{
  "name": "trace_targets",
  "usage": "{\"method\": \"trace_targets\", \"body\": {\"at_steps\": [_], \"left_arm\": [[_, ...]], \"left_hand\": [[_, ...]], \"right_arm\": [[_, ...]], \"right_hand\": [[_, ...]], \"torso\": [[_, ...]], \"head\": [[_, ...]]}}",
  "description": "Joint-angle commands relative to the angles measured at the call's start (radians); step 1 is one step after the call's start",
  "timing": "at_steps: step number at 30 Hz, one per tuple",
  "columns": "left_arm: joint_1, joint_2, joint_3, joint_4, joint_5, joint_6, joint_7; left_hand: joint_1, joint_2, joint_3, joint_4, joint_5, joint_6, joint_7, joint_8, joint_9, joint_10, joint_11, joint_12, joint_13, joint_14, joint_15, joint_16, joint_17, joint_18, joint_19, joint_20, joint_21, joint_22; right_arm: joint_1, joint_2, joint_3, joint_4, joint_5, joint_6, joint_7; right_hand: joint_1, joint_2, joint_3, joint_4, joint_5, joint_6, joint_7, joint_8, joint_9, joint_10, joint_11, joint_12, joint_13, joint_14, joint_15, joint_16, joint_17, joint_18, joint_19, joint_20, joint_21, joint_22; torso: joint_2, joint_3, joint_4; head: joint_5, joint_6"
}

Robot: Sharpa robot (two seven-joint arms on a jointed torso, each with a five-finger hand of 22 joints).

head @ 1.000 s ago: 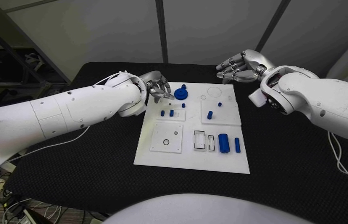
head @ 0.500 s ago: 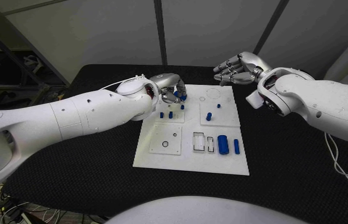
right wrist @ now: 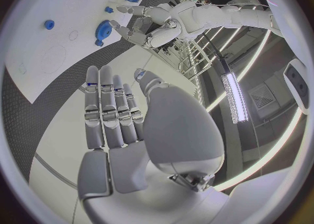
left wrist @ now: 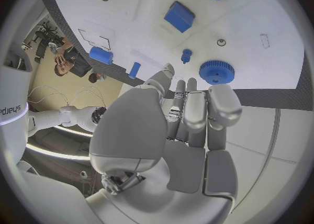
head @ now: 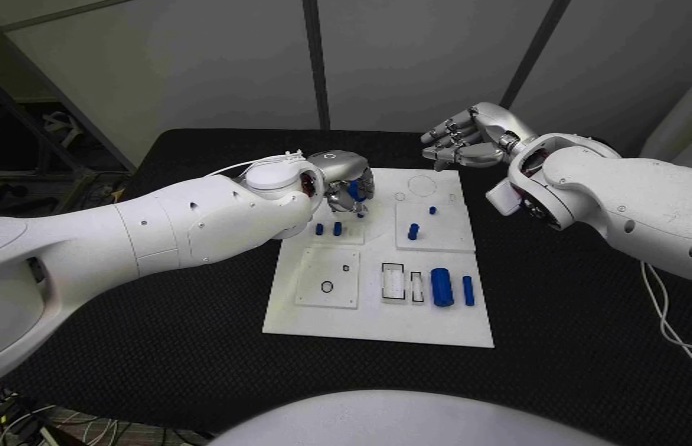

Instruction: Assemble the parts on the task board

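We see our left hand (left wrist: 186,124), fingers apart and holding nothing, hovering just beside the blue gear (left wrist: 216,71) on the task board (left wrist: 261,9).

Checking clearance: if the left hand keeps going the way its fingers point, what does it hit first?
Probably the blue gear: the left hand has its fingertips just short of it, with a small blue peg beside. How high it is over the board is unclear.

Lighting even and bright from overhead; the task board (head: 382,296) reads near glare-white against my black table (head: 577,306). My 2 wrist views bend every straight edge near the rim. A ceiling strip light (right wrist: 234,90) blooms there. Focus holds throughout.
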Motion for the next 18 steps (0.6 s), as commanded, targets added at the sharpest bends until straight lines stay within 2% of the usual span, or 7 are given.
{"method": "trace_targets", "body": {"at_steps": [1, 9, 18], "left_arm": [[0.002, 0.006, 0.000, -0.008, -0.047, 0.051, 0.000], [0.001, 0.023, -0.009, -0.029, -0.061, 0.095, -0.017], [0.000, 0.038, -0.011, -0.049, -0.065, 0.109, -0.018]], "left_hand": [[-0.004, -0.008, 0.007, -0.001, 0.001, 0.012, -0.003, -0.007, -0.004, 0.001, -0.003, -0.007, -0.005, 0.018, -0.007, 0.013, 0.007, -0.104, 0.008, -0.003, 0.010, 0.009], [-0.006, -0.008, 0.015, -0.001, 0.002, 0.021, -0.004, -0.009, -0.011, 0.004, -0.005, -0.016, -0.015, 0.027, -0.011, 0.032, 0.016, -0.106, 0.013, -0.008, 0.023, 0.022], [-0.001, -0.001, 0.030, -0.004, 0.002, 0.032, -0.004, -0.010, -0.017, 0.016, -0.005, -0.021, -0.024, 0.029, -0.004, 0.037, 0.014, -0.109, 0.015, -0.006, 0.031, 0.031]], "right_arm": [[0.002, 0.000, 0.000, 0.003, -0.001, 0.003, 0.007], [0.002, 0.001, 0.000, 0.004, -0.001, 0.002, 0.007], [0.002, 0.002, 0.000, 0.004, -0.001, 0.002, 0.007]], "right_hand": [[0.000, 0.003, -0.005, -0.002, 0.007, -0.002, 0.004, 0.002, 0.000, -0.004, 0.000, 0.000, -0.001, 0.000, 0.007, -0.003, -0.001, 0.003, 0.005, -0.001, -0.007, -0.001], [0.000, 0.003, -0.005, -0.002, 0.007, -0.002, 0.004, 0.002, 0.000, -0.004, 0.000, 0.000, -0.001, 0.000, 0.007, -0.003, -0.001, 0.003, 0.005, -0.001, -0.007, -0.001], [0.003, 0.004, -0.004, -0.005, 0.008, -0.002, 0.003, 0.002, 0.000, -0.004, -0.001, 0.001, -0.002, 0.000, 0.007, -0.004, -0.001, 0.004, 0.007, -0.001, -0.009, -0.002]], "torso": [[0.000, 0.0005, 0.0005], [0.000, 0.0000, 0.0019], [-0.001, 0.0006, 0.0007]], "head": [[-0.001, -0.002], [-0.002, -0.005], [-0.001, -0.009]]}}
